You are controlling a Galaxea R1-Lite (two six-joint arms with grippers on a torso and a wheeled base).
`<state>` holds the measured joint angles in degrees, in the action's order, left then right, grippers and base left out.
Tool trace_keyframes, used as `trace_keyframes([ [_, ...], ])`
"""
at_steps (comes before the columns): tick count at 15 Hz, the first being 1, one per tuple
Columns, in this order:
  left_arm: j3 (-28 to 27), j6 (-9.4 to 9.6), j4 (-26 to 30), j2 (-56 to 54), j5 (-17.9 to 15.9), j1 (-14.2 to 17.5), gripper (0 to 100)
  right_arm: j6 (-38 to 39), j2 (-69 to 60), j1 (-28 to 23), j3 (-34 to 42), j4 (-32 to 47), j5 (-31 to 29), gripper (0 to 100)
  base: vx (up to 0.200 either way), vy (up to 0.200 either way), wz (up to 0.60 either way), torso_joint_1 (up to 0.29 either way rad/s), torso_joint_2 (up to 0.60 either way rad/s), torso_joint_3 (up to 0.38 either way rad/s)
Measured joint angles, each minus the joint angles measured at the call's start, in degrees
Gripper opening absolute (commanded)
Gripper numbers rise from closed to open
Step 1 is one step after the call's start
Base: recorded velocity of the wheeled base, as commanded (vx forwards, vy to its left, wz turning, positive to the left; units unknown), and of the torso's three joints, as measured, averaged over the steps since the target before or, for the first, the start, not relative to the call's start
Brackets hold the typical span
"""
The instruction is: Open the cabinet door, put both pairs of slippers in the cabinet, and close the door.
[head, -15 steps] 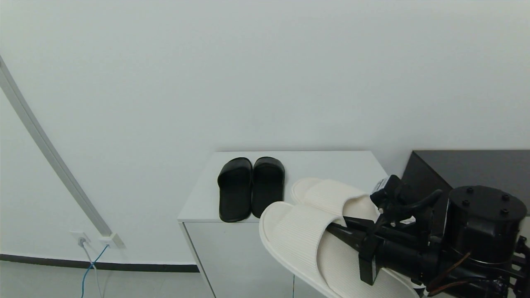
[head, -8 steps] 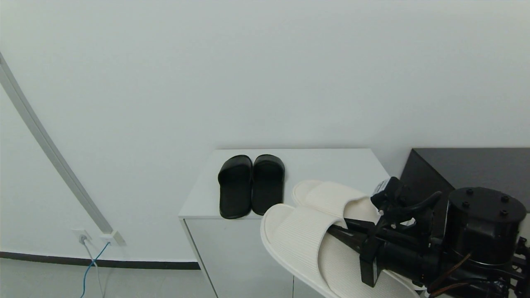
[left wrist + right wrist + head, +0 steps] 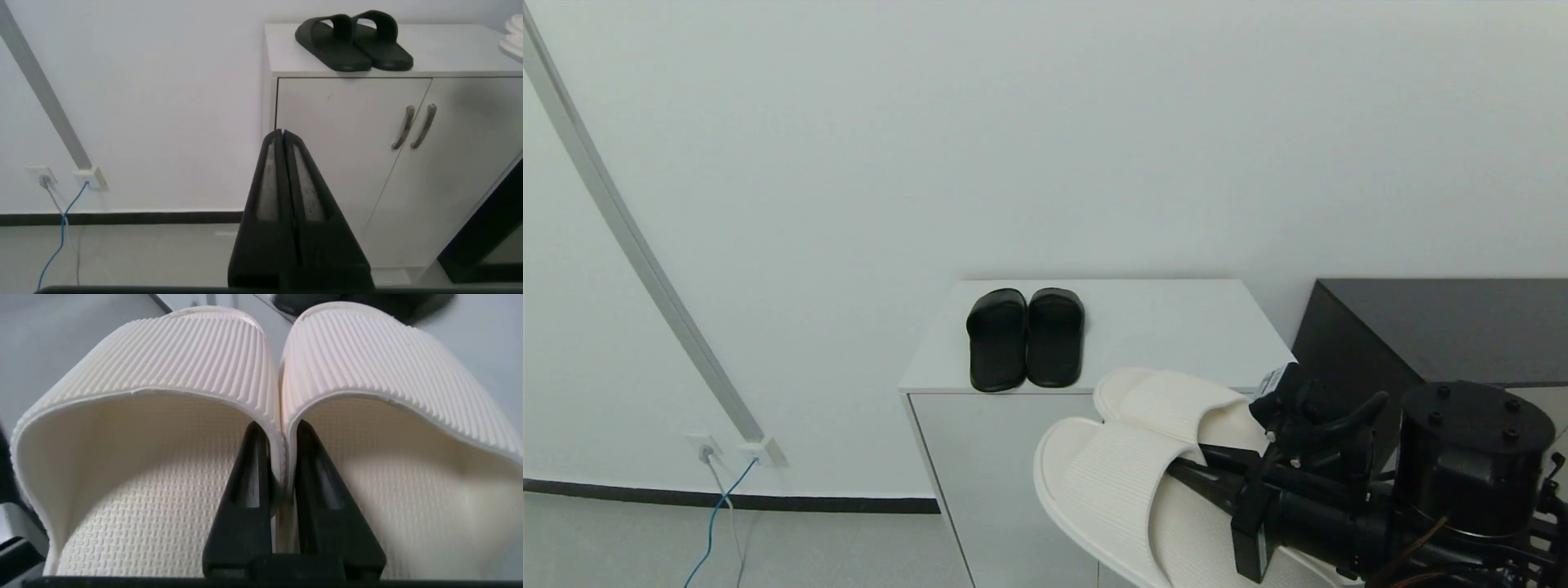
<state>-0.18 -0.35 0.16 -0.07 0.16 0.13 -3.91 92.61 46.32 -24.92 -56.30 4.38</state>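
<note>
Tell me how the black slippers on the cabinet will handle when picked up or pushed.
The black slippers look moulded in one piece: probably light and fairly stiff. They lie flat, side by side on the cabinet top, so unlikely to roll or tip; a push would likely slide both.

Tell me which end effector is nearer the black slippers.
Right. The right end effector, clamping the white slippers, is beside the cabinet top near the black slippers; the left end effector hangs lower, well back from the cabinet front.
</note>
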Motion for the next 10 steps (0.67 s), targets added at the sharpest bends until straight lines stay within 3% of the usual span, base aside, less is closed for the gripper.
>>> trace_keyframes([
  [10, 0.0, 0.02, 0.0, 0.0, 0.0, 0.0, 0, -0.1, 0.2, 0.1, 0.6, -0.2, 0.0, 0, 0.000, 0.000, 0.00, 0.000, 0.00, 0.000],
])
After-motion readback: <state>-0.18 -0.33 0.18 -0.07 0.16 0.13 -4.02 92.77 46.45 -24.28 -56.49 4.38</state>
